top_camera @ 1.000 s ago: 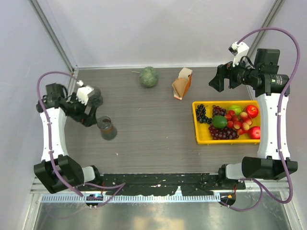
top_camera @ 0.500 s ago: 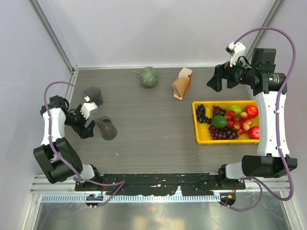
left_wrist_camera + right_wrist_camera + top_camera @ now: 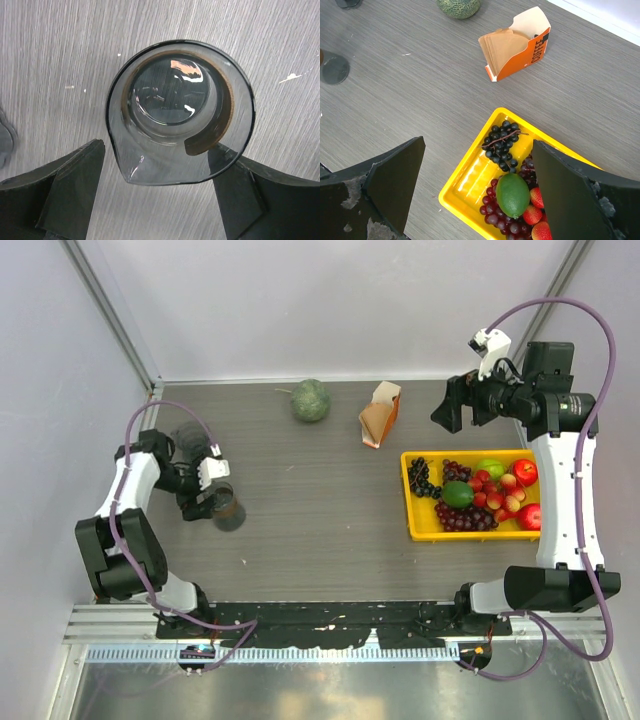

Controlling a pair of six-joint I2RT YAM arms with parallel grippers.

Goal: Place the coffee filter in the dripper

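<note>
Jaws on both arms stand wide apart. On the left gripper (image 3: 156, 149) the two dark fingers (image 3: 70, 190) reach along either side of a clear glass jug (image 3: 175, 95) with a brownish ring inside. The jug is seen from straight above, with its spout close to one finger (whether either finger touches the glass I cannot tell). The dripper (image 3: 188, 438) sits on the table (image 3: 320, 520) at the far left, just behind that gripper, partly crossed by the arm's purple cable (image 3: 160, 405). The right gripper (image 3: 477, 145) hangs high over the back right, above a yellow tray (image 3: 409, 502) of grapes and other fruit. Brown filter papers (image 3: 502, 45) stand in an open white-and-orange pack (image 3: 535, 47) near the back middle, well apart from the dripper, with a green melon (image 3: 311, 400) near it.
</note>
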